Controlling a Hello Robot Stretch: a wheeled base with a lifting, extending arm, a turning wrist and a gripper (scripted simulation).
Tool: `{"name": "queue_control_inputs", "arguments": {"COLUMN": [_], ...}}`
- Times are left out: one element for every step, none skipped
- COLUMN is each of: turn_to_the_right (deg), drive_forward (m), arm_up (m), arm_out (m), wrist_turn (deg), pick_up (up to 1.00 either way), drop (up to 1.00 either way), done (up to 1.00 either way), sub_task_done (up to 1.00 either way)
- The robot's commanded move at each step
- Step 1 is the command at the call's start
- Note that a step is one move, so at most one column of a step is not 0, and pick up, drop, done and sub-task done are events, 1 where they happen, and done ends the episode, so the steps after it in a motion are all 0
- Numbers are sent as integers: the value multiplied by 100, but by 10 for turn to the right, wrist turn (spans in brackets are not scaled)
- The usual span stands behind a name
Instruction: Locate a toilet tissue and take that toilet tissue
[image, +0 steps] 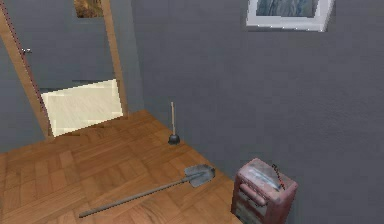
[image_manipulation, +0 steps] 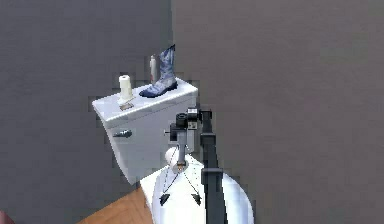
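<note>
Against a grey wall (image_manipulation: 290, 80): claw (image_manipulation: 180, 197), grasp undeterminable, is hanging lower centre; lifting squarely toward the upper-left tissue roll (image_manipulation: 125, 87) is advisable.

Toilet tank lid (image_manipulation: 150, 107) bearing pale roll (image_manipulation: 125, 87), bottle (image_manipulation: 151, 68), blue boot (image_manipulation: 166, 80)

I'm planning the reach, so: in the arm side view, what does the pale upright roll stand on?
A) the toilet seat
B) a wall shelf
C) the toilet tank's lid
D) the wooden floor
C: the pale roll stands upright on the toilet tank's lid, near its left end.
</note>
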Motion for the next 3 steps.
{"name": "queue_control_inputs", "arguments": {"turn_to_the_right": [0, 0, 0], "drive_forward": [0, 0, 0], "arm_up": [0, 0, 0], "arm_out": [0, 0, 0], "wrist_turn": [450, 450, 450], "pick_up": [0, 0, 0], "drop": [0, 0, 0], "done": [0, 0, 0], "sub_task_done": [0, 0, 0]}}
